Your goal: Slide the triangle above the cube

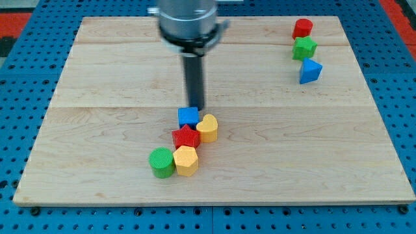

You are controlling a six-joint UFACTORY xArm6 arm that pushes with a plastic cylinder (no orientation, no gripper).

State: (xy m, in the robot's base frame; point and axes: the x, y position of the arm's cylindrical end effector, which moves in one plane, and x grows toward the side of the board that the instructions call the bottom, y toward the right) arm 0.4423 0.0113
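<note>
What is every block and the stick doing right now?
My tip: down on the board, right behind the blue cube.
Blue cube: flat, touching the red star and the yellow heart.
Red star: flat, middle of the cluster.
Yellow heart: beside the cube.
Yellow hexagon: touching the green cylinder.
Green cylinder: upright.
Blue triangle: far off at the view's right, untouched.
Green block: between the triangle and the red block.
Red block: nearest the view's top.

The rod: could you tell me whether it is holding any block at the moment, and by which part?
Nothing is held. My tip stands just behind the blue cube, at its top edge; contact cannot be told.
</note>
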